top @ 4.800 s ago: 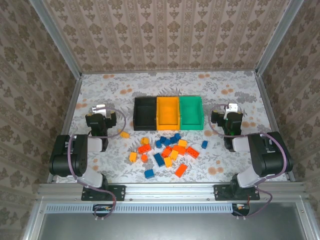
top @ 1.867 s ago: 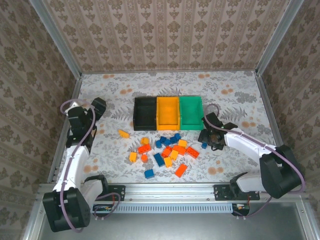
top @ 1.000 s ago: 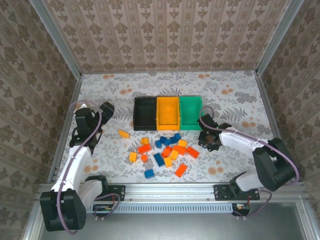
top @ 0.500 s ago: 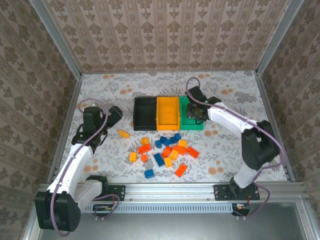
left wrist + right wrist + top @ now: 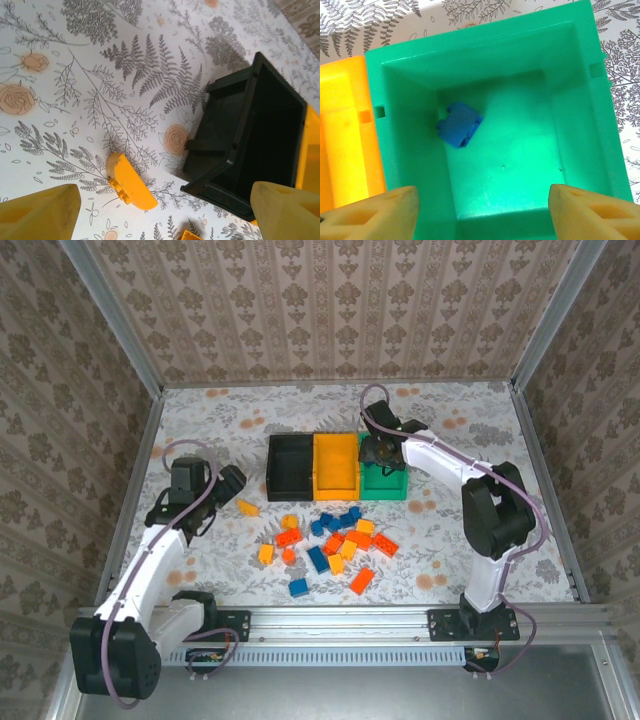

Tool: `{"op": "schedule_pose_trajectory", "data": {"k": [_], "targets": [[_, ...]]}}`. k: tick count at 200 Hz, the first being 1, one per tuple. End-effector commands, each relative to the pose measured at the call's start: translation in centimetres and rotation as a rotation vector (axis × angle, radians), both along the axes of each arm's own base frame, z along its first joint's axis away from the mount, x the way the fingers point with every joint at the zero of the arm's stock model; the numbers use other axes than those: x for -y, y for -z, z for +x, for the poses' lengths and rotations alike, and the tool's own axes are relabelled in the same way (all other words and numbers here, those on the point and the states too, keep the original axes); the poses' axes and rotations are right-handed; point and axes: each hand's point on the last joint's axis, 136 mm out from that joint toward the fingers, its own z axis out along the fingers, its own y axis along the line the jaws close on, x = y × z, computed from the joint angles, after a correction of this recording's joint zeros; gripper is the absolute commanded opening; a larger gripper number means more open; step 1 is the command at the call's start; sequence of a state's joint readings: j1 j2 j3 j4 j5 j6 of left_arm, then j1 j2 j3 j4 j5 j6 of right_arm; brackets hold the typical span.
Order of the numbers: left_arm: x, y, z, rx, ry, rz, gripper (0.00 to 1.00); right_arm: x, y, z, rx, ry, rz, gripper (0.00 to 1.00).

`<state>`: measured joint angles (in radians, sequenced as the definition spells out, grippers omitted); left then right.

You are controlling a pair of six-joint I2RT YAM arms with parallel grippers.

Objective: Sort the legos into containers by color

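right gripper (image 5: 482, 212) now apart over green bin (image 5: 600, 125), blue brick (image 5: 460, 124) released inside, left gripper (image 5: 160, 210) apart above yellow brick (image 5: 127, 180)

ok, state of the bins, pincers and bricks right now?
green bin: one blue brick inside
orange bin: empty
black bin: empty
left pincer: open, empty, above a yellow brick
right pincer: open, empty, over green bin
brick pile: loose on table, unsorted
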<state>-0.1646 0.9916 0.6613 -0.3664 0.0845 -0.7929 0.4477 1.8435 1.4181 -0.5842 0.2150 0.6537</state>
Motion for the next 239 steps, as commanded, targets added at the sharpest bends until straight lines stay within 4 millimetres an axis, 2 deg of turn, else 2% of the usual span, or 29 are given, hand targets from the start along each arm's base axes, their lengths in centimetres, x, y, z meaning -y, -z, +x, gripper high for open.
{"op": "schedule_pose_trajectory", "data": {"k": [1, 31, 62, 114, 148, 176, 202, 223, 239], "targets": [[0.1, 2.5, -0.7, -0.087, -0.011, 0.012, 0.87, 0.3, -2.8, -1.2, 0.046, 0.003, 0.031, 0.7], [1.1, 6.0, -0.6, -0.208, -0.074, -0.046, 0.79, 0.9, -3.2, -3.0, 0.072, 0.025, 0.064, 0.7], [1.4, 8.7, 0.0, -0.317, -0.167, -0.041, 0.79, 1.6, -3.3, -4.4, 0.08, 0.036, 0.077, 0.71], [1.3, 11.2, 0.5, -0.365, -0.252, -0.017, 0.7, 3.0, -3.4, -6.1, 0.085, 0.043, 0.068, 0.71], [1.5, 12.1, 0.7, -0.379, -0.253, -0.02, 0.51, 3.6, -3.6, -6.3, 0.11, 0.053, 0.086, 0.71], [1.7, 12.2, 0.8, -0.375, -0.237, -0.018, 0.34, 3.9, -3.6, -6.5, 0.114, 0.058, 0.091, 0.71], [2.1, 11.4, 0.9, -0.36, -0.213, -0.016, 0.24, 4.2, -3.5, -6.7, 0.115, 0.065, 0.093, 0.71], [2.3, 9.7, 0.8, -0.331, -0.18, -0.002, 0.18, 4.5, -3.6, -6.8, 0.118, 0.069, 0.096, 0.71], [2.8, 6.9, 1.1, -0.251, -0.128, 0.014, 0.18, 4.6, -3.7, -7.1, 0.119, 0.07, 0.099, 0.71]]}}
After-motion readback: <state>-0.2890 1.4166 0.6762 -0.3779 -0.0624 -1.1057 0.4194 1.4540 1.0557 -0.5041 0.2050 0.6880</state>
